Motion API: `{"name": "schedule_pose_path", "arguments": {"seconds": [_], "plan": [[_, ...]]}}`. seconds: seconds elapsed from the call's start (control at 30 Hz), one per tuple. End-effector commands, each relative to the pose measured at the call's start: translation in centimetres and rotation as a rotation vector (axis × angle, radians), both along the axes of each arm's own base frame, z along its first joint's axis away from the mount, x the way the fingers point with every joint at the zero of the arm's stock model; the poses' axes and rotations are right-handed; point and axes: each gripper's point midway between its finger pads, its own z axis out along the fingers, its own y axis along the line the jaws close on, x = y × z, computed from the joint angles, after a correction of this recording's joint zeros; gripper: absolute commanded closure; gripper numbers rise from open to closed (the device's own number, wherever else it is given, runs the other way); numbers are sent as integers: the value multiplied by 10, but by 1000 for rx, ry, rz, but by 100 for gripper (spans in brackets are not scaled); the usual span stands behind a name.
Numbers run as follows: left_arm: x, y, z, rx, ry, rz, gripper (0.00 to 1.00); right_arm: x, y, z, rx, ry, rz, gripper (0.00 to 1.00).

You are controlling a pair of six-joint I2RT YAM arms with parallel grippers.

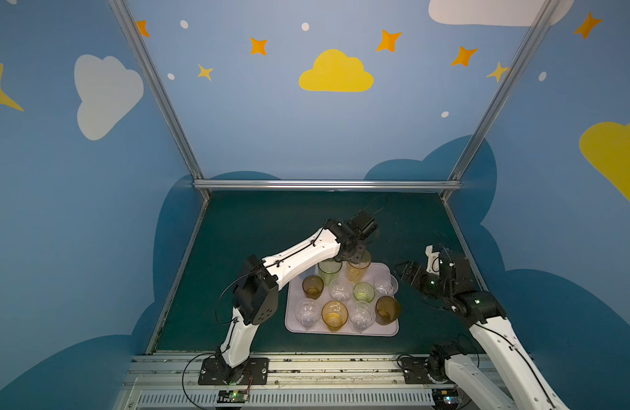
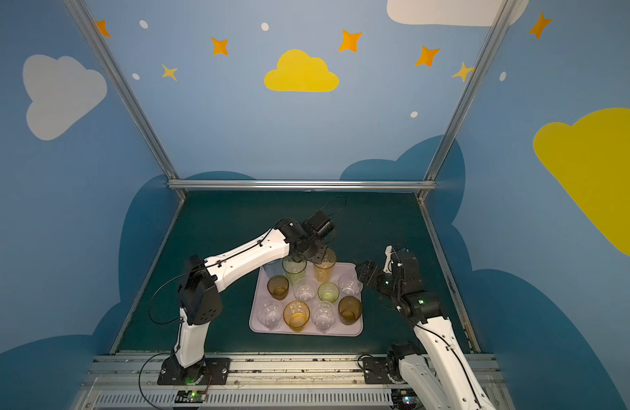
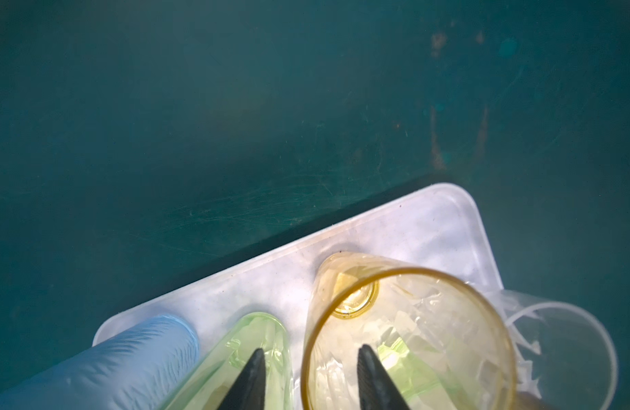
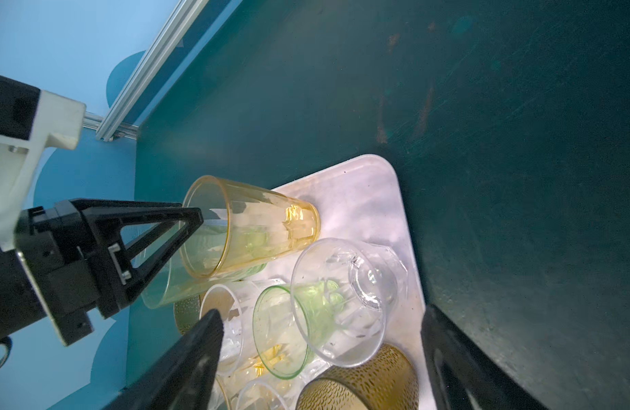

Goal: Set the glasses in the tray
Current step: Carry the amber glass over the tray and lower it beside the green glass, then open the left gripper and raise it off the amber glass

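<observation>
Left end effector (image 3: pixel 310 351): part-open astride tall orange glass (image 3: pixel 406 337) rim, no grip.
Glass axis: upright, tray (image 3: pixel 430 220) 12 o'clock edge.
Right end effector (image 4: pixel 319 314): wide open, empty.

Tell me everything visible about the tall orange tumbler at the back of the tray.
The tall orange tumbler is see-through amber-tinted, plastic or glass by its look, faceted walls tapering from a wide open mouth to a narrow thick base. It is empty and stands mouth up on the far strip of the lilac tray, beside the tall green tumbler; whether they touch is unclear. The left gripper straddles its rim, jaws apart, one inside and one outside, neither visibly pressing the wall.
</observation>
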Motion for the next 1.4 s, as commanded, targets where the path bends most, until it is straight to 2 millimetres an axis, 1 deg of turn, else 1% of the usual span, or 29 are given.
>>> {"name": "schedule_pose_path", "arguments": {"seconds": [0.0, 0.03, 0.1, 0.13, 0.17, 0.2, 0.23, 0.27, 0.4, 0.47, 0.5, 0.6, 0.7, 0.8, 0.87, 0.93, 0.97, 1.07, 1.17, 1.23, 1.27, 1.3, 1.37], "plan": [[3, 9, 29, -4, -64, 16, 52, -2, 0, -9, 10, 21, -3, 13], [5, 10, 35, -5, -80, 20, 50, -2, 0, -9, 13, 21, -1, 13], [9, 13, 43, -1, -113, 31, 41, -2, 0, -10, 15, 24, -2, 13], [10, 16, 47, 4, -132, 37, 33, -2, 0, -10, 13, 24, -4, 13], [14, 20, 52, 12, -154, 49, 20, -2, -1, -11, 10, 27, -7, 13], [16, 23, 58, 15, -175, 57, 11, -2, -2, -11, 7, 27, -10, 13], [18, 26, 63, 21, -195, 61, 4, -2, -2, -10, 3, 26, -8, 13], [21, 29, 70, 19, -217, 70, 0, -2, -3, -9, -3, 24, -7, 13], [26, 42, 95, -11, -286, 100, 0, -1, -9, -8, -17, 23, -28, 13], [28, 52, 106, -29, -319, 121, 0, 0, -11, -9, -16, 33, -40, 13], [29, 57, 109, -32, -329, 132, 0, 4, -10, 2, -9, 8, -42, 13], [29, 76, 119, -60, -357, 174, 0, 9, -11, 6, -10, 10, -47, 13], [25, 100, 126, -105, -377, 225, 0, 14, -14, 12, -33, 5, -55, 13], [20, 133, 132, -143, -434, 284, 0, 23, -24, 21, -84, -19, -84, 13], [17, 161, 136, -157, -487, 335, 0, 29, -32, 26, -120, -36, -117, 13], [10, 197, 142, -171, -558, 402, 0, 34, -41, 31, -166, -58, -153, 13], [9, 214, 140, -160, -600, 430, 0, 36, -46, 32, -186, -68, -170, 13], [7, 276, 137, -98, -834, 592, 0, 45, -63, 34, -256, -125, -241, 13], [1, 319, 122, -107, -931, 696, 0, 54, -83, 36, -335, -217, -333, 13], [-1, 346, 103, -83, -940, 753, 0, 60, -93, 42, -360, -290, -380, 13], [-2, 356, 94, -66, -934, 776, 0, 64, -94, 48, -365, -327, -387, 13], [-1, 365, 83, -39, -925, 777, 0, 65, -96, 45, -379, -349, -390, 13], [6, 374, 55, -12, -912, 731, 0, 68, -100, 50, -403, -388, -400, 13]]}}
